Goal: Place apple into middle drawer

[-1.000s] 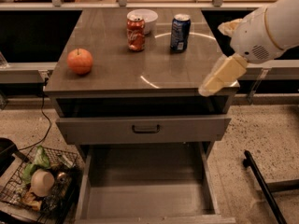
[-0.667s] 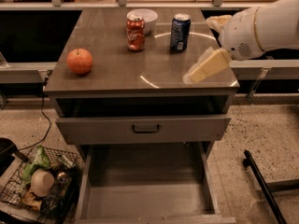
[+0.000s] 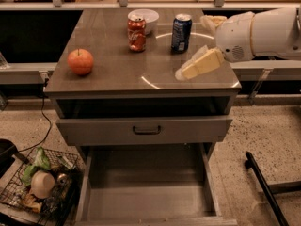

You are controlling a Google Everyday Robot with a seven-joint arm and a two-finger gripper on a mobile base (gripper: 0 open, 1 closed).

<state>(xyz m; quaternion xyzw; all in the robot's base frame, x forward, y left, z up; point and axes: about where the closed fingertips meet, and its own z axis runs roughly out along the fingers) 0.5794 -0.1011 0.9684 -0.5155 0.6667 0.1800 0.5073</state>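
Observation:
The apple (image 3: 80, 61) is round and red-orange and sits on the left side of the cabinet top (image 3: 117, 74). The middle drawer (image 3: 146, 199) is pulled far out at the bottom of the view, and its bare grey floor holds nothing. My gripper (image 3: 189, 70) hangs over the right part of the cabinet top, reaching in from the right on a white arm (image 3: 263, 34). It is far to the right of the apple, just in front of the blue can, and holds nothing that I can see.
A red soda can (image 3: 137, 33), a blue can (image 3: 181, 32) and a white bowl (image 3: 143, 19) stand at the back of the top. A drawer front with a dark handle (image 3: 146, 130) sits slightly open above the long drawer. A wire basket of clutter (image 3: 40, 187) stands on the floor at left, and a black bar (image 3: 265, 187) lies at right.
My gripper has moved left and farther in over the cabinet top, toward the blue can. The apple and the drawers have not moved.

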